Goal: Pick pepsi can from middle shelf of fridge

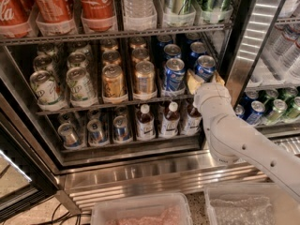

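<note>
The fridge [140,165] stands open in front of me. Its middle shelf [112,100] holds rows of white-green, gold and blue cans. Two rows of pepsi cans stand at its right end. My gripper [205,80] is on the end of the white arm [243,142], which comes in from the lower right. It is at the front pepsi can [205,66] of the rightmost row and covers the can's lower part. That can stands upright on the shelf. Another pepsi can [174,73] stands just left of it.
Red Coca-Cola, clear bottles and green drinks fill the rack above. Small white-capped bottles [145,121] and cans fill the rack below. The silver door frame [236,46] is close on the gripper's right. A second cooler with green and blue cans [269,109] is further right. Two clear bins [140,212] sit at the bottom.
</note>
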### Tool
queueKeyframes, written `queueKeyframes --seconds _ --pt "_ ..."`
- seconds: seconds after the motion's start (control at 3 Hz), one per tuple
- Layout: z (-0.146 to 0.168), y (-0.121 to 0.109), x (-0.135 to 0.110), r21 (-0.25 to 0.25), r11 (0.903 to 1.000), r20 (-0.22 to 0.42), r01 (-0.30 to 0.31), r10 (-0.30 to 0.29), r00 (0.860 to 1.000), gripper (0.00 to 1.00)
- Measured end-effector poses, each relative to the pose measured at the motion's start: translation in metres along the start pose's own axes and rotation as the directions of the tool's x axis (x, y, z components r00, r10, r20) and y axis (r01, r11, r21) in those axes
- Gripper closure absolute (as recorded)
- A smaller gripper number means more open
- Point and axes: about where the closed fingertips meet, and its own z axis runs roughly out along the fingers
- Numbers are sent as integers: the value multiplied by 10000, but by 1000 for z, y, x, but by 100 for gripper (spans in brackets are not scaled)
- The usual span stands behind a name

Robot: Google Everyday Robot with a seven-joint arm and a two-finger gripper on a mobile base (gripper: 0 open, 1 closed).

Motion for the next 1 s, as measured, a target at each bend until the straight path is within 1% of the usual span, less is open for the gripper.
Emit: queueKeyframes --seconds 0.33,0.67,1.0 --pt "0 0 0 -1 10000 2 0 0 10000 93" --pt "-1 3 -16 -169 9999 332 9 -4 9994 100" --pt "-9 14 -39 -668 9977 762 -69 120 9970 100"
